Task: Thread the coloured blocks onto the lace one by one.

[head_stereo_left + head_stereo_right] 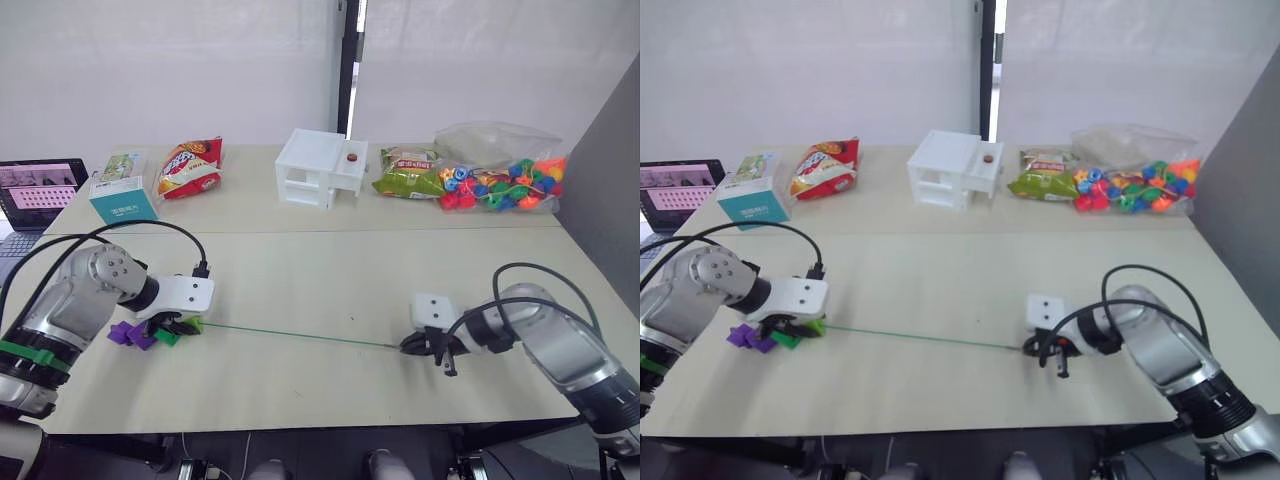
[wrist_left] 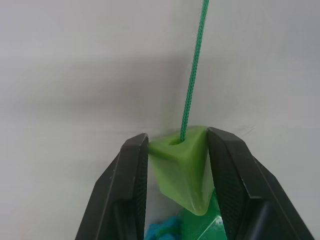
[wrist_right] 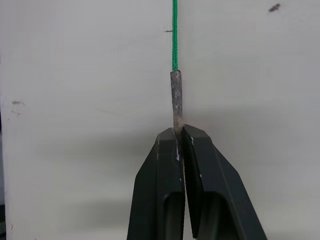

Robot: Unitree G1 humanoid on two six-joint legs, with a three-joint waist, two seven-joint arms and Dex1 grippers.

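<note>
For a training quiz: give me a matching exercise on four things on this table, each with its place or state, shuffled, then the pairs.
Things:
1. left claw
2. right claw
3. purple blocks
4. bag of mixed beads

Places or states:
A. back right of the table
B. shut on the light green block
C. pinching the grey tip of the lace
D. lying beside the left claw

Pairs: 1-B, 2-C, 3-D, 4-A

Silver-grey arms with looping black cables; white wrist housings; left hand (image 1: 181, 326) and right hand (image 1: 408, 345) have black fingers.
</note>
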